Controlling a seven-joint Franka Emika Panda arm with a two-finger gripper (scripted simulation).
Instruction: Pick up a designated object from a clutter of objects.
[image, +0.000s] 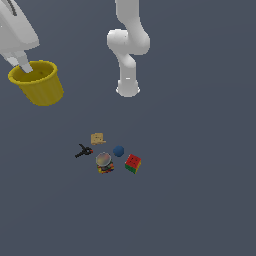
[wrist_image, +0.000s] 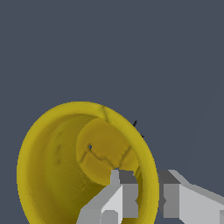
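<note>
The yellow cup (image: 39, 82) hangs high at the exterior view's upper left, well apart from the other items. My gripper (image: 24, 66) is shut on its rim, one finger inside and one outside. In the wrist view the cup (wrist_image: 65, 162) opens toward the camera, its wall pinched between my fingers (wrist_image: 124, 192), gripper (wrist_image: 146, 192). The rest of the clutter lies below on the floor: a tan block (image: 98, 138), a black-and-red clamp (image: 83, 151), a blue ball (image: 118, 151), a red-green cube (image: 133, 163) and a domed toy (image: 104, 162).
The white arm's base (image: 128, 87) stands behind the clutter, near the middle of the exterior view. The floor (image: 200, 200) is a plain dark grey surface.
</note>
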